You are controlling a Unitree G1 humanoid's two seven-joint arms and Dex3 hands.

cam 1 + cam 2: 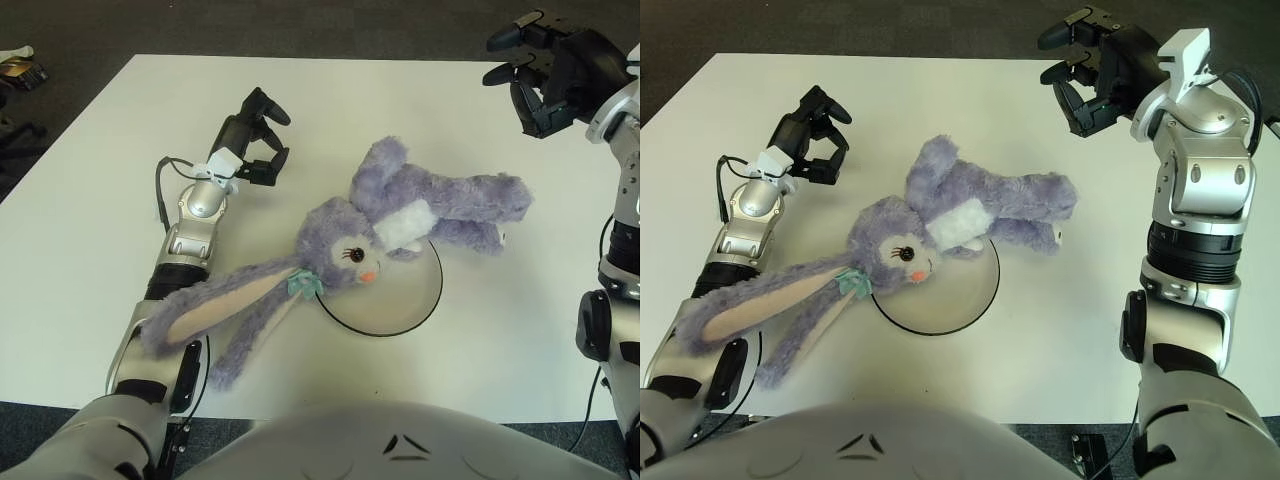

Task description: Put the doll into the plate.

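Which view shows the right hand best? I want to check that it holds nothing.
The right eye view: the right hand shows whole there, fingers spread and empty, raised above the table's far edge, well clear of the doll. The left eye view shows the same hand pushed into its top right corner, with less of the forearm.

white table (90, 230), plate (415, 310), doll (350, 250)

Doll (400, 225) sprawls across plate (400, 310) rim, ears over left forearm (185, 250); bare table (420, 100) behind, both sides.
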